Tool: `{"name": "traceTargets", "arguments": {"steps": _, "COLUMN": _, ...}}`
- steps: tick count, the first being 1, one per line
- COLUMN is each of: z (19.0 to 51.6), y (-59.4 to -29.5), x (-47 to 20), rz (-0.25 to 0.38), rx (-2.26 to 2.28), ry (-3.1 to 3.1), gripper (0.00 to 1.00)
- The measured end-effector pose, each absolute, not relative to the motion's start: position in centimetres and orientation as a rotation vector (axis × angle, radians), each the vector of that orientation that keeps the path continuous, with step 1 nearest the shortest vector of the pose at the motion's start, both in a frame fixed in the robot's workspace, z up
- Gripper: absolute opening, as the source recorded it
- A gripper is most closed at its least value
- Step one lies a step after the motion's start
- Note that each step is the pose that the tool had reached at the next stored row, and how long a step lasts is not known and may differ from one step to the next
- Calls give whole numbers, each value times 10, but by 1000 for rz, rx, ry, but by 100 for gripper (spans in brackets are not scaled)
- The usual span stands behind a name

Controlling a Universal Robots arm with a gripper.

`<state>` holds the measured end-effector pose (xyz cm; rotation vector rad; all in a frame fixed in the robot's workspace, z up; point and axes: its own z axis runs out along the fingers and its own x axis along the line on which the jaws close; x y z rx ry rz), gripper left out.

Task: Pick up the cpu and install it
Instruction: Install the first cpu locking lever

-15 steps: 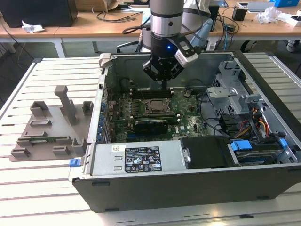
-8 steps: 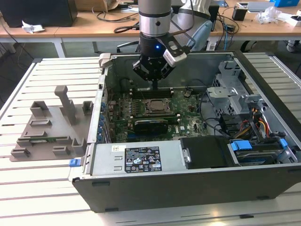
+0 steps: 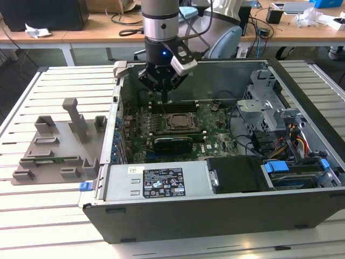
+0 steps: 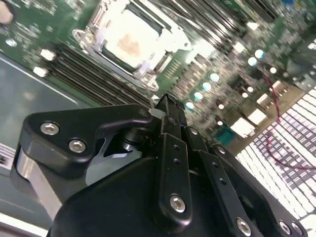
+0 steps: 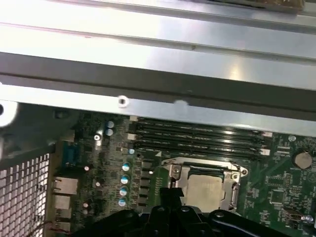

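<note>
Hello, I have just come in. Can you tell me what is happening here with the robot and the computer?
A robot arm hangs over an open computer case on a slatted table. Its gripper is just above the motherboard, near the memory slots. The cpu appears to lie in its socket already, and the gripper does not seem to hold it. A grey fixture tray stands beside the case.

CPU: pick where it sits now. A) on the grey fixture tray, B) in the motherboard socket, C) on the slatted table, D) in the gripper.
B: the cpu lies flat inside the socket frame on the motherboard, with the gripper above and beside it, apart from the chip.
</note>
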<state>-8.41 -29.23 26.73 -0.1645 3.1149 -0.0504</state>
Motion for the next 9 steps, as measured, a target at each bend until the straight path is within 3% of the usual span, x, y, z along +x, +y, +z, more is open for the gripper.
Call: {"name": "traceTargets", "arguments": {"steps": 9, "z": 265, "y": -274, "x": -101, "rz": -51, "rx": -164, "ry": 3115, "gripper": 11}}
